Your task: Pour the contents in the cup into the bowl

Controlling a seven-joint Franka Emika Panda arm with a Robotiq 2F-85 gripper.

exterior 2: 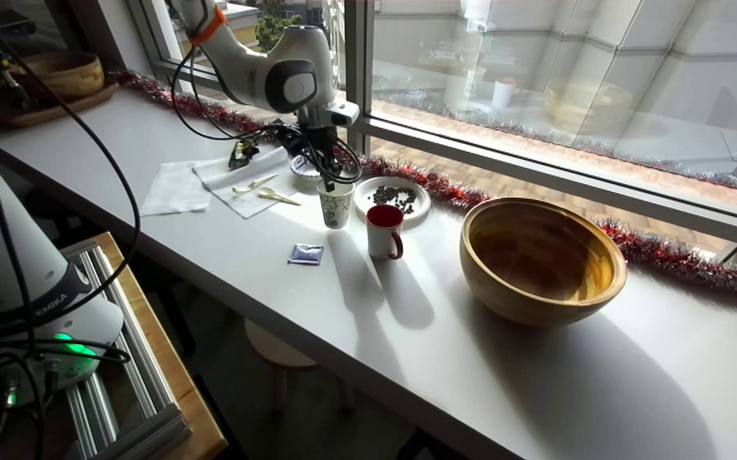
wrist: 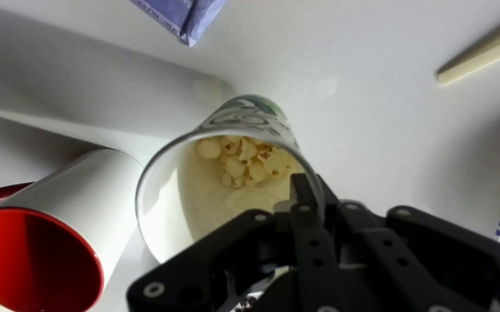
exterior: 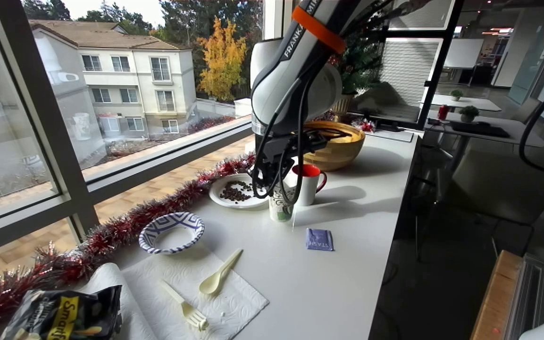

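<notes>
Jaws are pinching one wall of a paper cup (exterior 2: 335, 209) of popcorn (wrist: 250, 164), held upright slightly above the counter (exterior: 328, 293) just beside a red-lined mug (exterior 2: 380, 241); the blue-patterned paper bowl (exterior: 172, 237) is sitting by tinsel (exterior: 99, 245). Lifting well is probably requiring a straight, gentle rise before slow tilting low over the bowl.

The claw (wrist: 315, 188) points down, its black fingers (wrist: 302, 195) pinched close together. Directly above it sits the wrist (exterior 2: 333, 115), and from there the white arm (exterior 2: 240, 70) bends up and away, its orange band (exterior: 318, 29) higher than the claw; black cables (exterior: 300, 111) hang in loops beside the claw.
</notes>
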